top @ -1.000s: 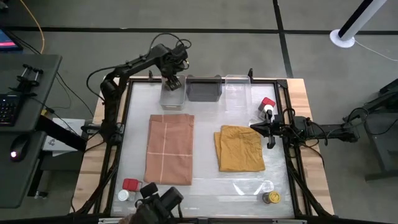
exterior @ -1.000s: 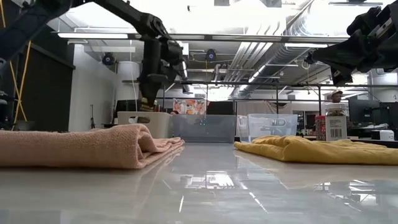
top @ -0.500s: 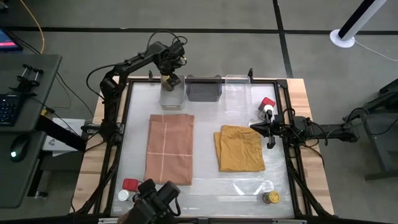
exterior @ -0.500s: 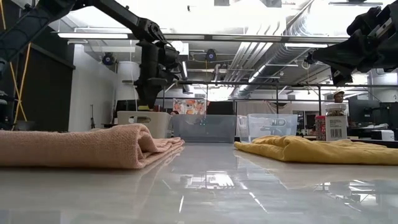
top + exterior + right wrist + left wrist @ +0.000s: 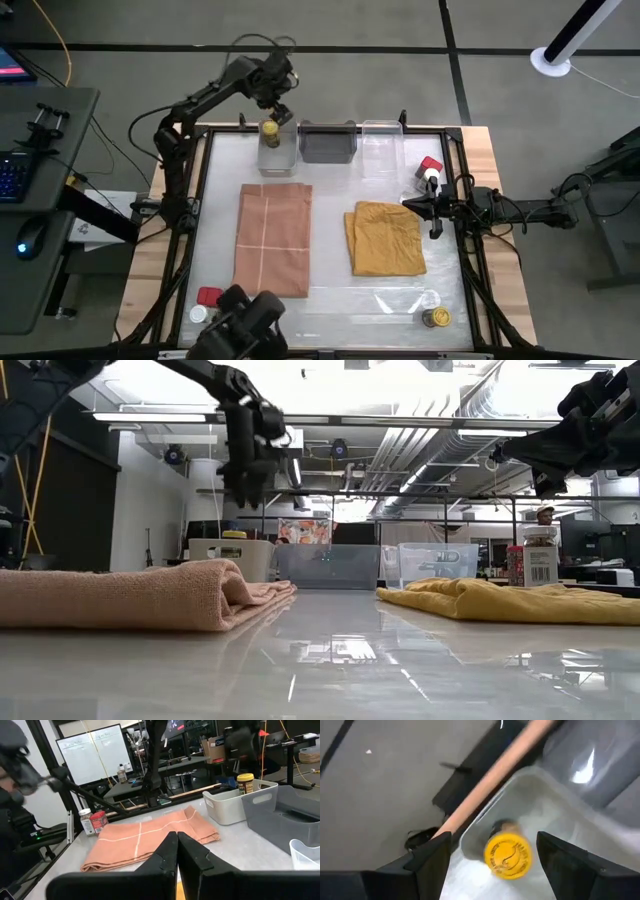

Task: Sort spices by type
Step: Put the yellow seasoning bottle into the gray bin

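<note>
Jar: a yellow-lidded dark glass spice jar (image 5: 508, 855) is seen upright in the white plastic bin (image 5: 277, 158) at the table's far left.
Handling: judged light, rigid, smooth-sided, breakable; best pinched across the body just under the lid.
Left gripper (image 5: 281, 112): fingers spread, nothing held, poised above the bin.
Right gripper (image 5: 433, 207): fingers pressed together, parked beside the mustard folded cloth (image 5: 384, 238).

Left gripper (image 5: 492, 857) is hanging with jaws spread wide, nothing between them. Yellow-lidded jar (image 5: 508, 854) is standing upright inside the white bin (image 5: 540, 807), lid facing the camera, near the bin's corner. Wooden worktop edge (image 5: 495, 770) is running diagonally beside the bin. Grey floor (image 5: 385, 765) is showing beyond it.
</note>
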